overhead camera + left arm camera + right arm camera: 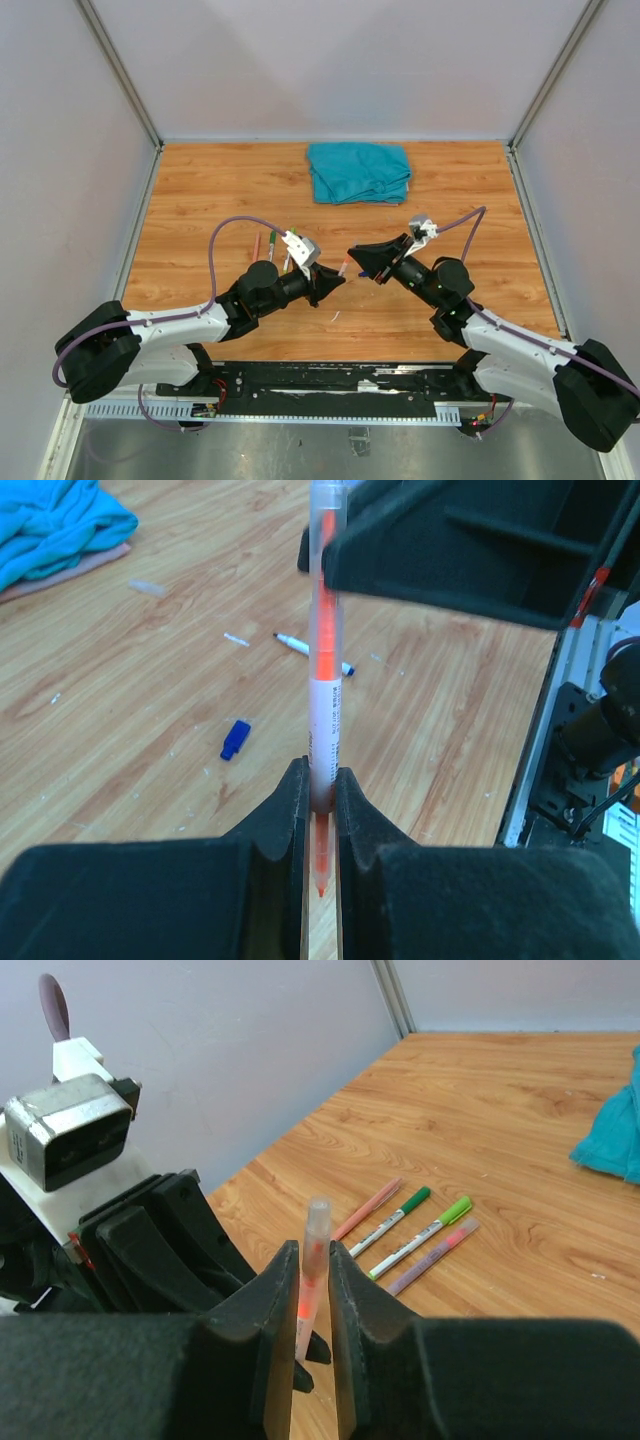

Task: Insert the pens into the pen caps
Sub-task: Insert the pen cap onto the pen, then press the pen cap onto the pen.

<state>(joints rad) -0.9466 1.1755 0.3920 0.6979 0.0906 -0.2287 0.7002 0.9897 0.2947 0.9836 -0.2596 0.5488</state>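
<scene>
Orange pen [325,670] is pinched in my left pincer [320,775]; my right pincer [312,1252] flanks its other end (grip or gap, I cannot tell).

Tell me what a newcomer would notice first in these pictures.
Mid-table, one orange pen spans two pincers: the left pincer clamps it, and the right pincer flanks its other end. A teal cloth lies at the far edge of the table. A blue cap lies loose nearby.
</scene>
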